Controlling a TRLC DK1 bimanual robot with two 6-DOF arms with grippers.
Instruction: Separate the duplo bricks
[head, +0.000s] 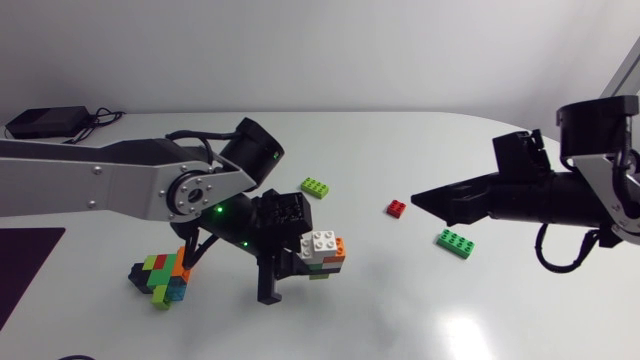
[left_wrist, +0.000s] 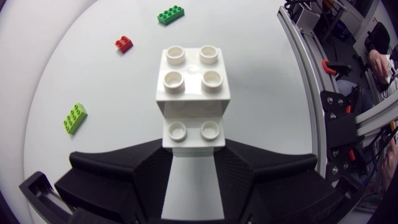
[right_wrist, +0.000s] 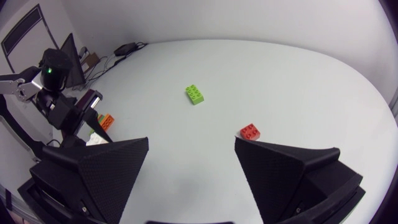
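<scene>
The white stack (left_wrist: 193, 87) sits in my left gripper (left_wrist: 194, 152), both fingers pressed against the sides of its lower brick. The head view shows an orange brick (head: 339, 246) joined to the stack, and a mixed clump (head: 160, 278) lying on the table (head: 400, 310) to the stack's left. Behind the stack lies a lime brick, and to the stack's right lie a red brick (head: 397, 208) and a green brick (head: 455, 242). My right gripper (right_wrist: 191, 142) gapes wide and holds nothing, far to the right of the stack.
</scene>
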